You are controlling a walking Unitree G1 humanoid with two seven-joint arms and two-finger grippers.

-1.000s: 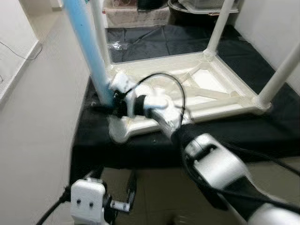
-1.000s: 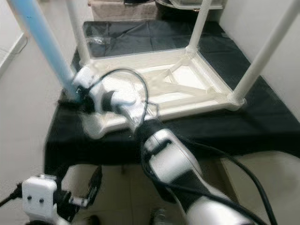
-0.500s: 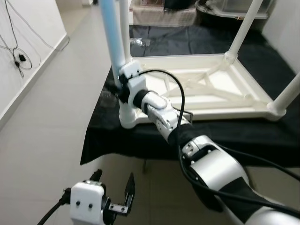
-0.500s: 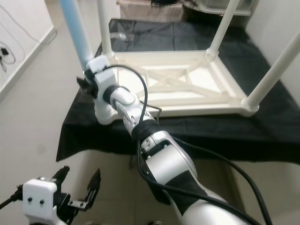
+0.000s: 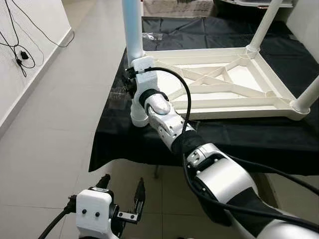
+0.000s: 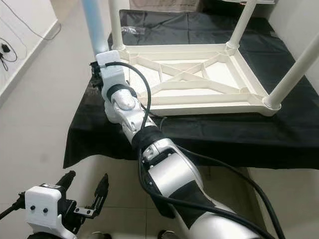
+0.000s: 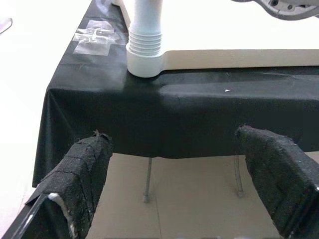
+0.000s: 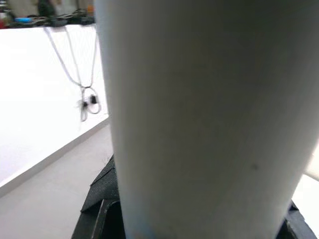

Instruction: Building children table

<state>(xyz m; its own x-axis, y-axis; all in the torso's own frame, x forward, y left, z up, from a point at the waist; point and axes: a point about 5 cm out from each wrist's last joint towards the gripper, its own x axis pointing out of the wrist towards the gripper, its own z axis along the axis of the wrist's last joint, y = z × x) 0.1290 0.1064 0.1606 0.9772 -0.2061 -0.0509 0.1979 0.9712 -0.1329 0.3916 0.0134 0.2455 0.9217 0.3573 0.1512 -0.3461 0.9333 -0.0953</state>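
Down low and closest to you, your left tool (image 5: 121, 198) hangs over the tiled floor (image 5: 45, 149), its two black fingers (image 7: 82, 172) spread wide with nothing between them. Through its wrist camera you're looking at the edge of the black cloth (image 7: 164, 119) draped over the table, with a ribbed white socket (image 7: 144, 52) sitting right at the near corner.

Further out, your right arm (image 5: 214, 174) stretches forward to that same corner, and your right tool (image 5: 131, 79) is at the light blue leg (image 5: 133, 27) just above the socket. The leg stands upright there. The wrist view is pressed right up to the leg, with the fingers on either side, so you're pinching it.

Beyond it, the white children's tabletop (image 5: 224, 87) lies upside down on the cloth, other white legs (image 6: 241, 22) standing up from its corners.
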